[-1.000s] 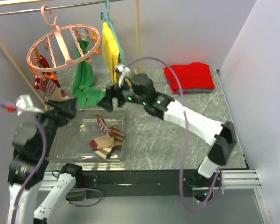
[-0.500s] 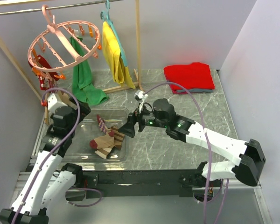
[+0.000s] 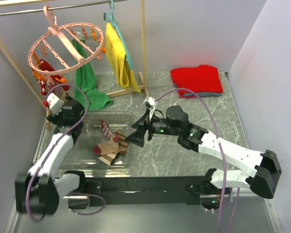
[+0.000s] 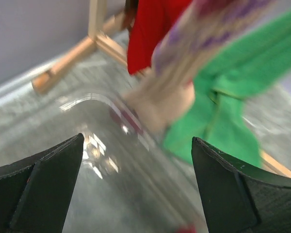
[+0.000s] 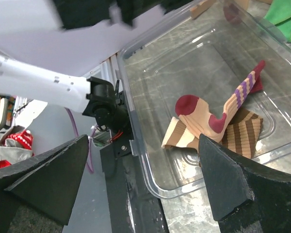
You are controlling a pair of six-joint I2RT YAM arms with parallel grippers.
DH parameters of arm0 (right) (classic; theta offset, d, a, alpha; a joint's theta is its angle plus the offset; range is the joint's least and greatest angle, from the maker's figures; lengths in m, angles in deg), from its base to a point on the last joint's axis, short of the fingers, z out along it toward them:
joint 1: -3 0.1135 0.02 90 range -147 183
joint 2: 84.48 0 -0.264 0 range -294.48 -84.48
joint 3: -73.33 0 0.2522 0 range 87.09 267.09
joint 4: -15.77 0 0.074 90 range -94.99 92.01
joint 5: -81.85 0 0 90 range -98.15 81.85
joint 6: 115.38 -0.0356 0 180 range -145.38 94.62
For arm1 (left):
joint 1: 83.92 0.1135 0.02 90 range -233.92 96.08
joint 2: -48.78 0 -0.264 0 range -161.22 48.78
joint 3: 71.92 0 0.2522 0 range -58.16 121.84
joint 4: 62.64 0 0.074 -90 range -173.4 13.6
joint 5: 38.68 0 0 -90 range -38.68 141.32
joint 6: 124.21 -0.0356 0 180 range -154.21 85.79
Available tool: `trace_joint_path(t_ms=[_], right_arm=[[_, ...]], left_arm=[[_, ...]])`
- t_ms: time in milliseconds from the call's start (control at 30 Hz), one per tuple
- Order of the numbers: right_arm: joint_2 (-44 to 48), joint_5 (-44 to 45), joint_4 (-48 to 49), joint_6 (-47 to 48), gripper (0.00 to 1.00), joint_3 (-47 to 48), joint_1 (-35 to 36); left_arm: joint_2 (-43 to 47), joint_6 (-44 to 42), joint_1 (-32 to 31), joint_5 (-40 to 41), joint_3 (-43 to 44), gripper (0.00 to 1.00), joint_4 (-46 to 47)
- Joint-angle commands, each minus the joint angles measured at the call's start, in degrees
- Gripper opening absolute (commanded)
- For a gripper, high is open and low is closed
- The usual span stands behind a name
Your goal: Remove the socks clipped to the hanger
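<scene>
**Q:** Claws first. What do you have?

**A:** Left claw point(image 4: 138, 187): in its wrist view I see the two black fingers point(image 4: 39, 184) at the bottom corners, spread wide, with nothing between them. Right claw point(image 3: 136, 137): also fully apart and empty, hanging over the right rim of the clear plastic bin point(image 5: 174, 63), centre of the overhead frame.

**Q:** What sits just beyond each?

**A:** Ahead of the left claw, badly blurred, I see a beige sock with purple stripes and a red one behind it. A bin corner is below them and the green cloth point(image 3: 85, 82) is to the right. Under the right claw, the loose socks point(image 5: 203, 126) lie in a small overlapping heap on the bin floor. One is beige with a maroon toe and heel and a purple-striped leg with a maroon end, and one is brown-striped. Both are soft knit, lying flat and creased.

**Q:** And the hanger?

**A:** The hanger point(image 3: 63, 43) is at the upper left of the overhead frame. It is a round pink plastic ring with spokes, tilted, its hook over a metal rail point(image 3: 19, 11), with small orange and pink clips along the rim. The clipped socks point(image 3: 44, 77) dangle from its lower left edge, red with a white pattern, just above the left claw. I cannot count them.

**Q:** Surface?

**A:** A grey, marble-look table point(image 3: 160, 155).
</scene>
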State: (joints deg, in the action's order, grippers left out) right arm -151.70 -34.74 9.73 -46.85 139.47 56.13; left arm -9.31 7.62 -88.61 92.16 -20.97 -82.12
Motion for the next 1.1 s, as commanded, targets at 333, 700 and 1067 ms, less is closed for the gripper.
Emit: trace_joint_path(t_ms=[333, 700, 1067], right_arm=[[3.68, 2.42, 0.01, 3.02, 1.0, 1.23, 0.14], [4.38, 2.07, 1.76, 2.84, 1.0, -0.44, 0.14], [3.68, 1.89, 1.59, 2.58, 1.0, 0.0, 0.23]], left_arm=[[-28.48, -30.3, 12.42, -13.41, 8.78, 0.98, 33.02], [-28.05, -36.81, 12.6, -27.11, 3.5, 0.85, 45.09], [-29.8, -38.39, 12.51, -28.98, 12.11, 0.62, 32.8]])
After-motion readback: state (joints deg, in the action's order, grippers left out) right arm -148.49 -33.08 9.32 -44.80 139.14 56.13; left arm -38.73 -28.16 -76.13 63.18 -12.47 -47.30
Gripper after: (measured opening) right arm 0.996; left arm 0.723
